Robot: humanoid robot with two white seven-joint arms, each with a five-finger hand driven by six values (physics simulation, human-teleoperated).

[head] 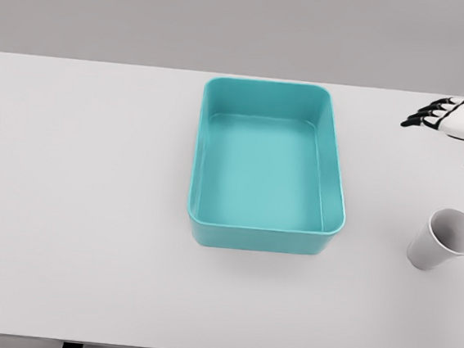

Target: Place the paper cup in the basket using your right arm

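A white paper cup (443,240) stands on the table at the right, its mouth facing up and toward me. The teal basket (204,150) is a rectangular tub in the middle of the table, with nothing inside. My right hand (449,121) hovers at the far right edge, above and behind the cup and well apart from it. Its dark-tipped fingers (425,115) are spread toward the left and hold nothing. The left arm does not show.
The white table (81,209) spans the whole view, with its front edge along the bottom. A gap of bare tabletop separates the cup from the basket's right wall.
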